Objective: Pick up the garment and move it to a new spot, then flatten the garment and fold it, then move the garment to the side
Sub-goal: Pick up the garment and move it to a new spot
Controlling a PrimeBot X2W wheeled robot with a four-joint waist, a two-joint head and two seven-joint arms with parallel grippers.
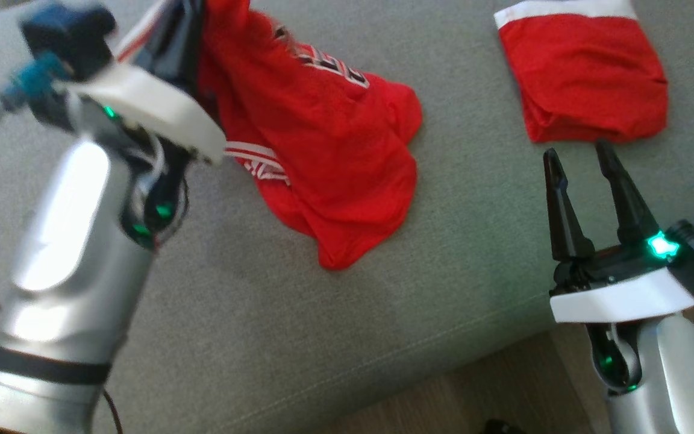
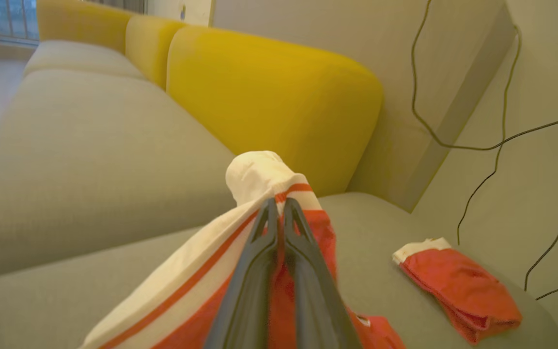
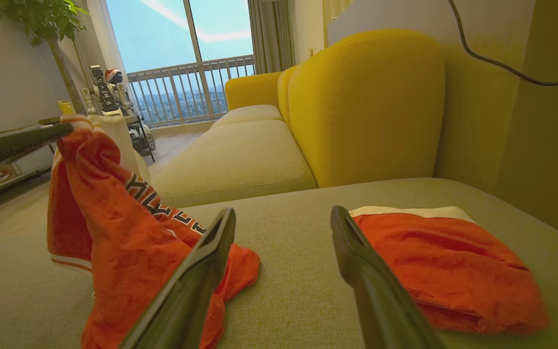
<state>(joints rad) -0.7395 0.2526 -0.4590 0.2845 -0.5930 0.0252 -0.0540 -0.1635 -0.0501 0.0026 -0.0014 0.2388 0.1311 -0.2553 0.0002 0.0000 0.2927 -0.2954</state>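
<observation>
The garment (image 1: 335,150) is a red jersey with white striped trim and lettering. My left gripper (image 1: 181,24) is shut on its white trimmed edge and holds that end up, while the lower part trails on the grey sofa seat (image 1: 473,241). In the left wrist view, the closed fingers (image 2: 280,206) pinch the white and red cloth (image 2: 259,179). From the right wrist view the garment (image 3: 124,228) hangs at the left from the left gripper's fingers (image 3: 22,140). My right gripper (image 1: 577,150) stands open and holds nothing, right of the garment; its fingers are wide apart (image 3: 283,213).
A folded red piece with a white band (image 1: 588,78) lies on the seat at the far right, just beyond my right gripper (image 3: 443,261). Yellow backrests (image 2: 269,97) line the sofa's far side. Cables (image 2: 453,145) hang on the wall. The seat's front edge and wooden floor (image 1: 443,398) are below.
</observation>
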